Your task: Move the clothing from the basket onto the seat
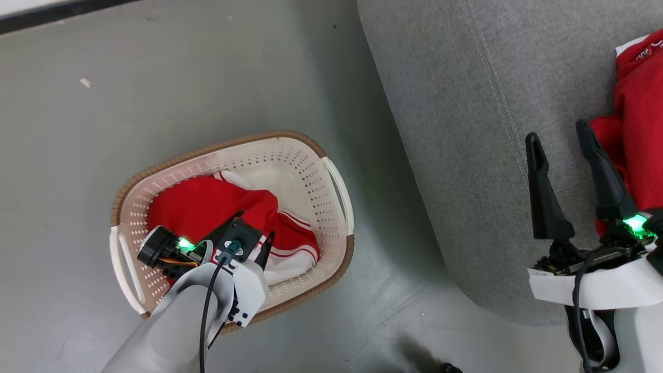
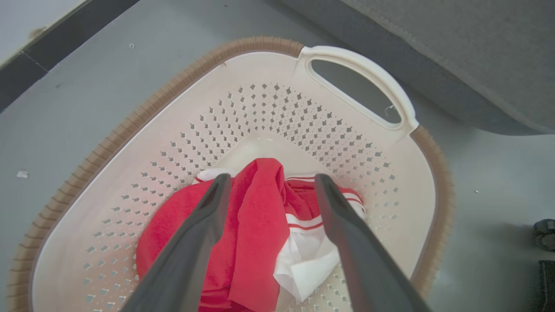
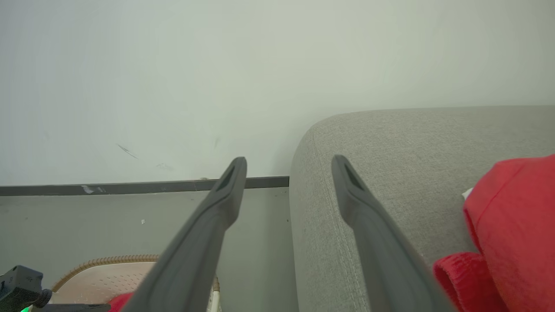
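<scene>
— Which step are you on?

— The pick-up. My left hand (image 2: 272, 180) is down inside the basket (image 2: 269, 99), spread wide. Its two fingers (image 2: 204, 225) are either side of a raised red fold of the red and white garment (image 2: 256, 234), which lies bunched on the basket's bottom. Nothing is gripped, and I cannot tell whether the fingers touch the cloth.

— And the other one?

— My right hand (image 1: 558, 132) is wide too, and empty. It hovers over the sofa (image 1: 466, 103), just beside the red clothes (image 1: 642, 119) lying there on my right.

— How far along is the job, then?

— Part done, I'd say. There are some clothes on the sofa and one bundle in the basket, which stands on the floor (image 1: 155, 77) close to the sofa's rounded arm.

— What does the next move need?

— I should sink a little further over that fold, then close on it. The cloth is slack, so I want a thick bite of the red ridge, not a thin edge that slips out. The white part trails off to one side and will likely hang and drag. So I should lift it well above the brown rim (image 1: 207, 150) before swinging across to the sofa. The basket looks light and could tip or come along if the cloth snags.
</scene>
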Robot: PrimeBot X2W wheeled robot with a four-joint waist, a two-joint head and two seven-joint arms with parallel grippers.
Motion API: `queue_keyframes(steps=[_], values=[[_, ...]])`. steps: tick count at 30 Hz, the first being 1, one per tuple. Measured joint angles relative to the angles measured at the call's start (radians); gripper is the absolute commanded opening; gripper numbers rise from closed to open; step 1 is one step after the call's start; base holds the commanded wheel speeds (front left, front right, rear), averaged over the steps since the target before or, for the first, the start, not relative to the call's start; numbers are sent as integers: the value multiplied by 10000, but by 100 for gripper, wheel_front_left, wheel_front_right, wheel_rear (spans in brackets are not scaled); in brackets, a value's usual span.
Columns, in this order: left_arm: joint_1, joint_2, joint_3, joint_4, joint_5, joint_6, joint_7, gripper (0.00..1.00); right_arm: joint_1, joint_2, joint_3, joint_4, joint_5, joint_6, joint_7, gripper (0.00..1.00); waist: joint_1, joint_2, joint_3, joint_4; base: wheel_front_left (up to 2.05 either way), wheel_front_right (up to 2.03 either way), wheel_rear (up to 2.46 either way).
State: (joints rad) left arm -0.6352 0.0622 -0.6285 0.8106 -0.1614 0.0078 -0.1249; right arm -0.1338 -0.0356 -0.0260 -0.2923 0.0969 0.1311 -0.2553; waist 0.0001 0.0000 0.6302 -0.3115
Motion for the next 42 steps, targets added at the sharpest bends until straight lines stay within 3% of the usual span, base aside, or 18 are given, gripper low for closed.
queue_keyframes(steps=[34, 35, 36, 37, 38, 42], values=[[-1863, 387, 219, 2090, 401, 617, -374, 100, -1789, 0, 491, 109, 761, 0, 0, 100, 0, 0, 2448, -1213, 0, 0, 0], [-1895, 395, 224, 2125, 401, 617, -441, 69, -1851, 0, 502, 109, 796, 0, 0, 100, 0, 0, 2492, -1228, 0, 0, 0], [-1935, 395, 228, 2148, 401, 617, -441, 28, -1883, 0, 510, 111, 798, 0, 0, 100, 0, 0, 2532, -1241, 0, 0, 0], [-1974, 395, 230, 2163, 401, 617, -445, 9, -1918, 0, 514, 117, 805, 0, 0, 100, 0, 1, 2570, -1251, 0, 0, 0], [-1999, 387, 228, 2173, 401, 617, -451, 0, -1995, 0, 506, 128, 836, 0, 0, 100, 0, 0, 2606, -1256, 0, 0, 0], [-2011, 382, 226, 2272, 401, 616, -669, 0, -2255, 0, 477, 178, 894, 0, 0, 100, 0, 0, 2622, -1230, 0, 0, 0]])
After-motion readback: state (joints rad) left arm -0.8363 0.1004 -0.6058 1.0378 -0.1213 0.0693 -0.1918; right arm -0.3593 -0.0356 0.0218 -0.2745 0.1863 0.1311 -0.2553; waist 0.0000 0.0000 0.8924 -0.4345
